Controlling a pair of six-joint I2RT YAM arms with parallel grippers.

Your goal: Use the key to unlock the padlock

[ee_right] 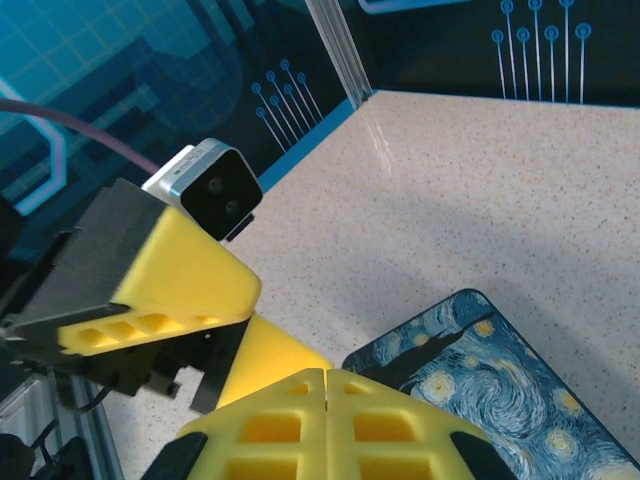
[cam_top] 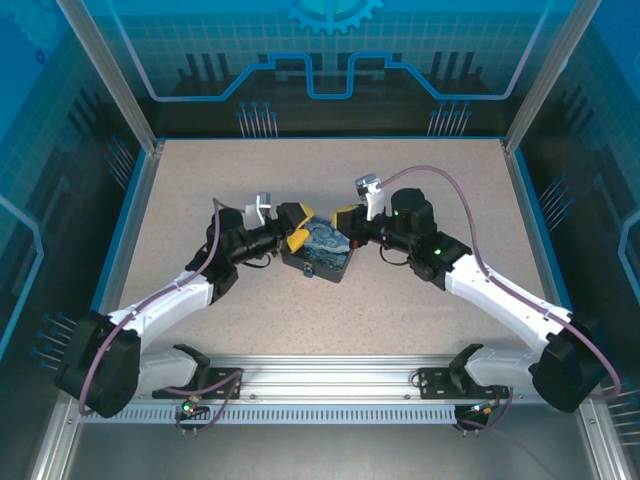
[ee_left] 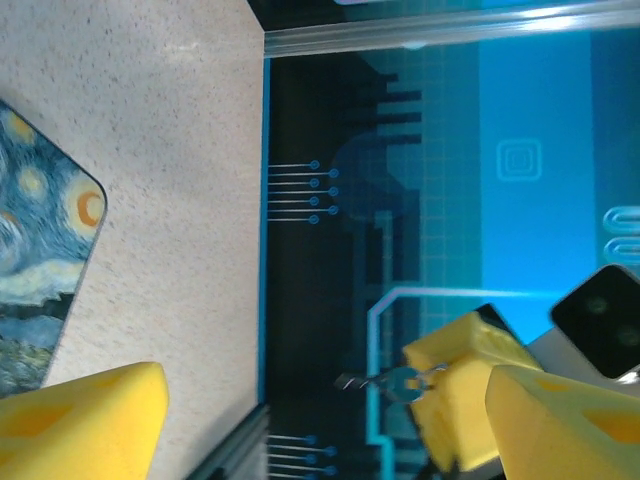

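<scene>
The key (ee_left: 385,382) is a thin grey sliver with a round head and a small ring. It sticks out sideways from the yellow pads of my right gripper (cam_top: 345,222), which is shut on it. In the right wrist view the right gripper (ee_right: 328,378) has its pads pressed together, hiding the key. My left gripper (cam_top: 292,228) faces it over the box, open, its fingers (ee_left: 90,415) spread wide with nothing between them. The key hangs beyond the tips of those fingers, near the right-hand one. The padlock is on the front of the box.
The blue-and-yellow swirl-painted box (cam_top: 322,255) lies on the speckled table (cam_top: 200,200) just below both grippers. Its corner shows in the wrist views (ee_left: 40,270) (ee_right: 500,380). A blue rim and metal frame posts (cam_top: 120,90) bound the table.
</scene>
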